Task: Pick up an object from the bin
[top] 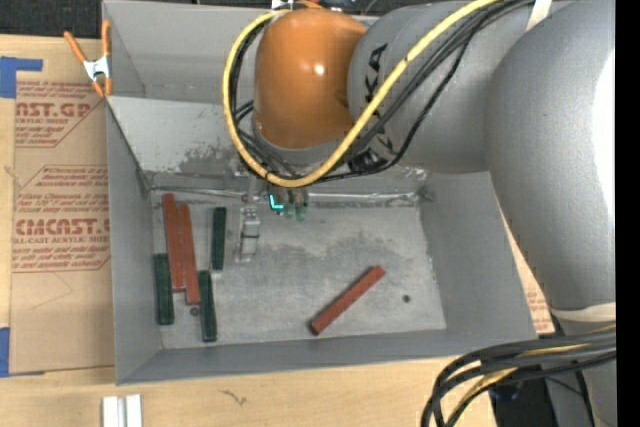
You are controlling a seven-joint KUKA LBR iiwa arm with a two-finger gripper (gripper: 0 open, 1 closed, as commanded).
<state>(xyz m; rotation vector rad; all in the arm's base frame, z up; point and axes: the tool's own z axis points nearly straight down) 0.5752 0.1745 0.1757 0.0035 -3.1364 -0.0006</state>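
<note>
Several slim, flat-sided bars are seen on the scuffed grey metal floor of the bin. Two long red-brown bars are grouped with dark green bars by the left wall. A third red-brown bar is laid aslant, alone, with bare floor all around it. The claw, hung below the glossy orange cover, is placed near the back wall, to the right of the green bars. Whether it is spread or pressed together cannot be told.
</note>
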